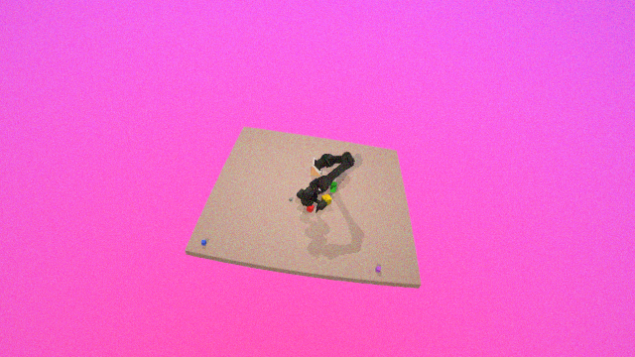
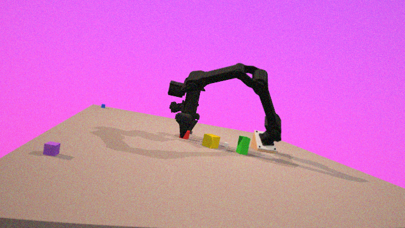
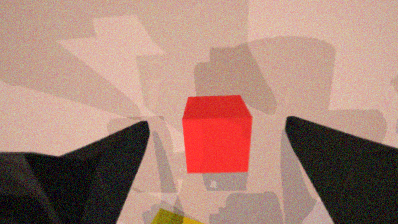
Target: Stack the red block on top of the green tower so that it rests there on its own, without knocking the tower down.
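The hand (image 3: 217, 131) is spread wide and lowered around the red block (image 3: 217, 134) on the desk (image 2: 158, 190); nothing is pinched. The green tower (image 2: 243, 145) is seen well apart.

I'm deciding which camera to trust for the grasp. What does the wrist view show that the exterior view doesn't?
Only the wrist view shows the gaps on both sides of the red block between the open fingers, which don't touch it. Only the exterior view shows the green tower, the purple block, the blue block and the arm's base. Both show the red block, the yellow block and the table.
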{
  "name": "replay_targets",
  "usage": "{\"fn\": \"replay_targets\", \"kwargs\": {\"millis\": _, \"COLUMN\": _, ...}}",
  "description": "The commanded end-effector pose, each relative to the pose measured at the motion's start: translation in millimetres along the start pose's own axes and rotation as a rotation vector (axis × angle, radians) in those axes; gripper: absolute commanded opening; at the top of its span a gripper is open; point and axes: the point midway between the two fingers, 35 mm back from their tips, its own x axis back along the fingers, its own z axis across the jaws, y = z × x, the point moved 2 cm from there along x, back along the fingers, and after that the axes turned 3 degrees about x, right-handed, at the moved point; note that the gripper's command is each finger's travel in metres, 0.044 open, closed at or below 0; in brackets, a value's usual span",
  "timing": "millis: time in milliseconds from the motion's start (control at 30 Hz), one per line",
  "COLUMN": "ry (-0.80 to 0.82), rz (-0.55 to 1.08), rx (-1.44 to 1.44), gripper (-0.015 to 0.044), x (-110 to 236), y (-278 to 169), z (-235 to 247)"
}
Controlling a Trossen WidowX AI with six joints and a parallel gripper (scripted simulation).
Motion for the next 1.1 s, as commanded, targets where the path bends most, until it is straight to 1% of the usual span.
{"fn": "replay_targets", "kwargs": {"millis": 0, "ry": 0.006, "rz": -0.002, "rx": -0.004, "gripper": 0.0440, "x": 0, "y": 0, "z": 1}}
{"fn": "replay_targets", "kwargs": {"millis": 67, "ry": 0.006, "rz": -0.001, "rx": -0.004, "gripper": 0.0440, "x": 0, "y": 0, "z": 1}}
{"fn": "replay_targets", "kwargs": {"millis": 433, "ry": 0.006, "rz": -0.001, "rx": -0.004, "gripper": 0.0151, "x": 0, "y": 0, "z": 1}}
{"fn": "replay_targets", "kwargs": {"millis": 700, "ry": 0.006, "rz": -0.001, "rx": -0.004, "gripper": 0.0098, "x": 0, "y": 0, "z": 1}}
{"fn": "replay_targets", "kwargs": {"millis": 833, "ry": 0.005, "rz": -0.002, "rx": -0.004, "gripper": 0.0000, "x": 9, "y": 1, "z": 0}}
{"fn": "replay_targets", "kwargs": {"millis": 1067, "ry": 0.004, "rz": -0.002, "rx": -0.004, "gripper": 0.0000, "x": 43, "y": 0, "z": 0}}
